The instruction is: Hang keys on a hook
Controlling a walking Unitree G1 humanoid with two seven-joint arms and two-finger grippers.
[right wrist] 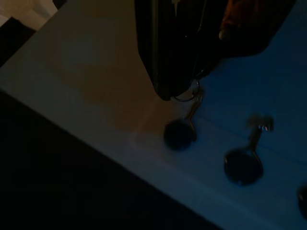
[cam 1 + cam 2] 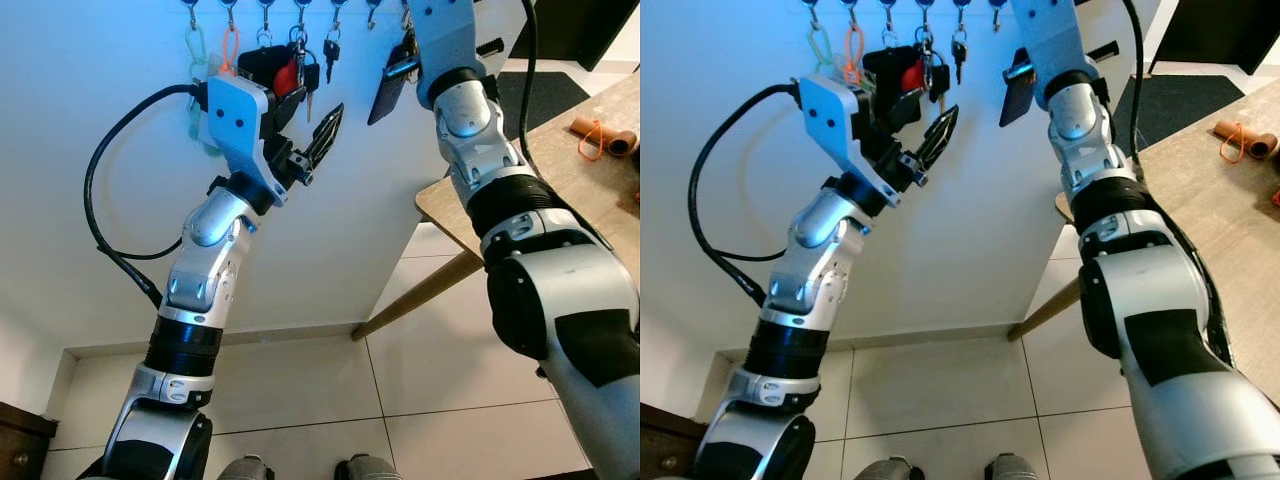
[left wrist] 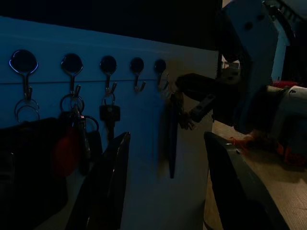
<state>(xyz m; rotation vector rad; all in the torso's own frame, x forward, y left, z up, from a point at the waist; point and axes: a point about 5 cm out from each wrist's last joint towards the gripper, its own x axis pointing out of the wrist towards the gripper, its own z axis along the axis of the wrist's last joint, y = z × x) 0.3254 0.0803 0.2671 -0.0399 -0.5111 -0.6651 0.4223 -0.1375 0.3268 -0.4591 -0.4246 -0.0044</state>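
- Right tool (image 3: pixel 194 103) is raised to the row of hooks (image 3: pixel 137 76) on the white wall (image 2: pixel 80 80), fingers clamped on a set of keys with a black fob (image 2: pixel 388 85) hanging below
- The key ring (image 1: pixel 188 96) sits right at a hook (image 1: pixel 180 132)
- Left tool (image 2: pixel 318 140) hovers near the wall with fingers apart, beside the red and black keys (image 2: pixel 297 68) already hung
- Wooden desk (image 2: pixel 580 190) to the right

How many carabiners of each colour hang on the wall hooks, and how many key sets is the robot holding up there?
Green carabiner: 1
Orange carabiner: 1
Keys in the jaws of the right gripper: 1
Total: 3
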